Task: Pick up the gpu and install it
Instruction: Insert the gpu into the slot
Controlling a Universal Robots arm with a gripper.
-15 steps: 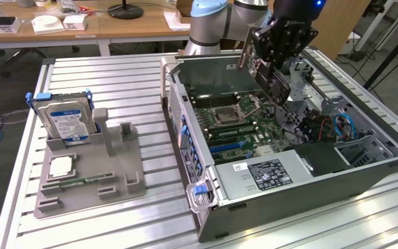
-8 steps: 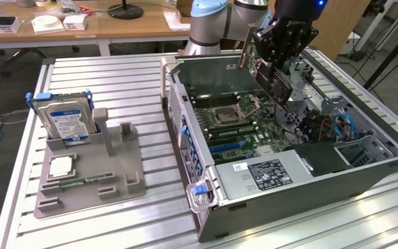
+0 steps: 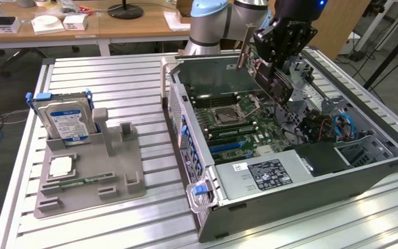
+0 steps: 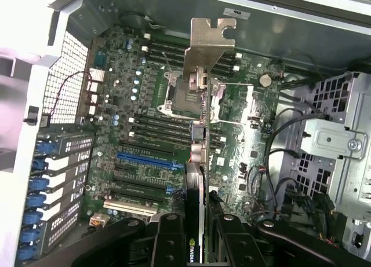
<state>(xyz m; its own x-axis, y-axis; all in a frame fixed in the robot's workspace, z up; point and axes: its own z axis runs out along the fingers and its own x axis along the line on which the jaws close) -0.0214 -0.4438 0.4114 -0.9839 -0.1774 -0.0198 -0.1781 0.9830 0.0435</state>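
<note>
HDD [image 3: 64, 120] w/ blue label upright in grey holder [image 3: 126, 161] on slatted bench [image 3: 116, 78]; green RAM stick [image 3: 81, 181] flat on holder.

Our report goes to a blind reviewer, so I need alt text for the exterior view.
The gripper grips the gpu, a black card with a silver bracket, over the motherboard in an open computer case. On the exterior view's left, a grey holder carries an upright hard drive with a blue label.
</note>
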